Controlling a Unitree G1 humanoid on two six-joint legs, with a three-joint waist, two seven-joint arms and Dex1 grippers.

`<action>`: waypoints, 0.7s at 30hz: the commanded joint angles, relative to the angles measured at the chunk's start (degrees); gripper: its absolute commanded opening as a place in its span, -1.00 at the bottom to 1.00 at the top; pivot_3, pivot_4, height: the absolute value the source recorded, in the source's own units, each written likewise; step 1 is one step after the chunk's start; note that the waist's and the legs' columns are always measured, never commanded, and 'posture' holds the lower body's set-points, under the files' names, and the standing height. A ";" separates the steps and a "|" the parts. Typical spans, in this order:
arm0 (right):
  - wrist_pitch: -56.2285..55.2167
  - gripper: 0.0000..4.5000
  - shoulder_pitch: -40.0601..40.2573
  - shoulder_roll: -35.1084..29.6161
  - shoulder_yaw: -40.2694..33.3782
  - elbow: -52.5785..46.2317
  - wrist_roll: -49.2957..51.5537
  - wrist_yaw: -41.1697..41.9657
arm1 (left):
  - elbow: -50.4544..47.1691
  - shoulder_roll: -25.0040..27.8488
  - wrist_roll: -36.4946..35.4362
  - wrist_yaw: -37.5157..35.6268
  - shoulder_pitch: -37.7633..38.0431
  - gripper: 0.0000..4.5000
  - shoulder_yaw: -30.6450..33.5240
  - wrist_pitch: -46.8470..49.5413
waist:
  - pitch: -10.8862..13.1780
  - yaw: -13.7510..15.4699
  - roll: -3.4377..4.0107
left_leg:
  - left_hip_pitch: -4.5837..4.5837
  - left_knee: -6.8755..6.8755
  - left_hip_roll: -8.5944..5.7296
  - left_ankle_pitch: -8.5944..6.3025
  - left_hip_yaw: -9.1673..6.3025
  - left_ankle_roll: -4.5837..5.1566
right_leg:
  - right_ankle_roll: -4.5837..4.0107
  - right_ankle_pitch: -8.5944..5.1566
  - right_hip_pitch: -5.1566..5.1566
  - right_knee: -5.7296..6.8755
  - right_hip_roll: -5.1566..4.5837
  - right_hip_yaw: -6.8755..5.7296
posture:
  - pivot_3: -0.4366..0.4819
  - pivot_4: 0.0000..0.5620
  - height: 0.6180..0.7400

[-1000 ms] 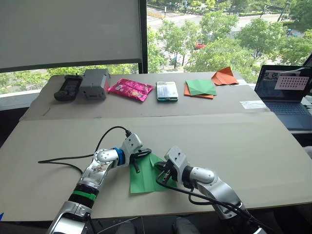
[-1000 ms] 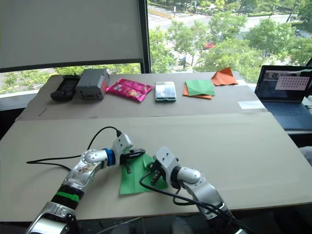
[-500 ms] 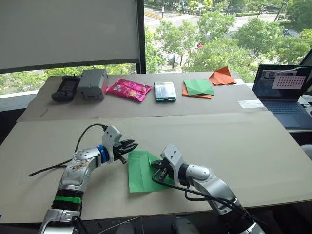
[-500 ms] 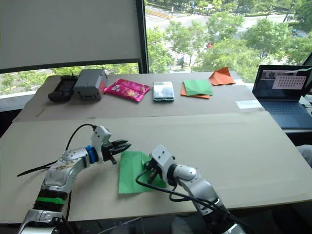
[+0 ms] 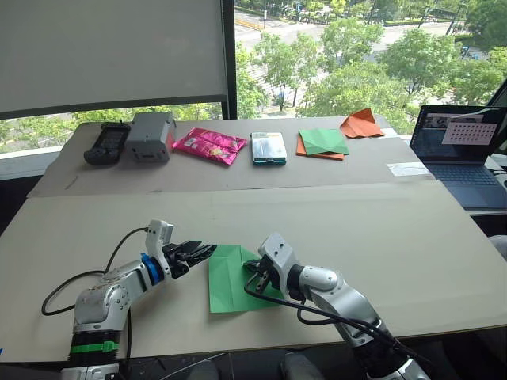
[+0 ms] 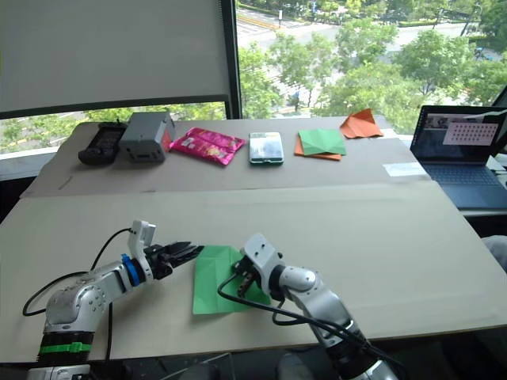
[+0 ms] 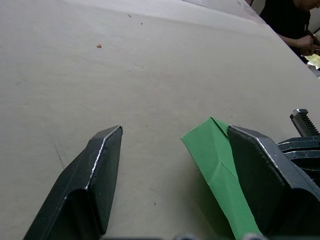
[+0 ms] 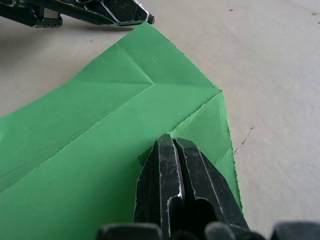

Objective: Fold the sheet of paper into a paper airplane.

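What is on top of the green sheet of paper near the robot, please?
The right gripper rests on the sheet of paper, fingers closed, near its right edge. The paper beneath the fingers is hidden. The left gripper, open, is at the sheet's far left corner.

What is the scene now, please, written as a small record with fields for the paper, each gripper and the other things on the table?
paper: sheet of paper, green, creased, lying flat on the table
left gripper: open, at the sheet's far left corner
right gripper: shut, fingertips pressed on the sheet near its right edge
far side of table: remote, grey box, pink packet, green-and-orange paper stack, orange folded paper
right edge: laptop
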 commanded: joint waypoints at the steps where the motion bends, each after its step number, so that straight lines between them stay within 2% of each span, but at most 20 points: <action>1: 1.76 -1.00 0.82 -0.22 0.92 1.79 -1.23 -0.53 | -3.13 -0.34 -0.07 1.26 1.66 0.57 -1.47 -0.11 | -0.01 0.00 0.01 | 0.00 0.00 0.00 0.00 0.00 0.00 | 0.00 0.00 0.00 -0.01 0.00 0.00 | -0.05 -0.47 1.00; 7: 1.75 -1.00 0.87 -0.39 0.63 1.72 -1.09 -0.60 | -5.08 0.14 -0.08 1.55 2.53 0.57 -2.65 -0.32 | -0.02 0.07 0.05 | 0.00 0.02 -0.01 -0.20 0.00 -0.32 | 0.00 0.00 0.00 -0.04 0.00 0.00 | -0.05 -0.47 1.00; 10: 1.76 -1.00 0.97 -0.35 0.56 1.60 -0.97 -0.62 | -5.26 0.82 0.95 1.45 2.54 0.20 -3.81 -1.20 | -0.02 0.06 0.06 | 0.00 0.02 -0.01 -0.21 0.00 -0.34 | -0.01 -0.01 0.00 -0.04 0.00 0.00 | -0.05 -0.47 1.00; 18: 1.60 -1.00 0.89 -0.13 0.44 1.77 -1.00 -0.89 | -5.48 1.04 -0.02 1.51 2.16 -0.99 -4.13 -0.96 | 0.00 0.06 0.06 | -0.01 0.02 -0.01 -0.21 0.00 -0.35 | -0.01 -0.01 -0.02 -0.06 -0.01 0.00 | -0.05 -0.47 1.00; 21: 1.67 -1.00 0.98 -0.05 0.36 1.70 -0.90 -0.95 | -6.21 1.46 0.25 1.39 1.81 -0.99 -4.58 -1.30 | 0.00 0.04 0.06 | -0.01 0.02 -0.01 -0.22 0.00 -0.36 | -0.02 -0.01 -0.03 -0.06 0.00 0.00 | -0.05 -0.47 1.00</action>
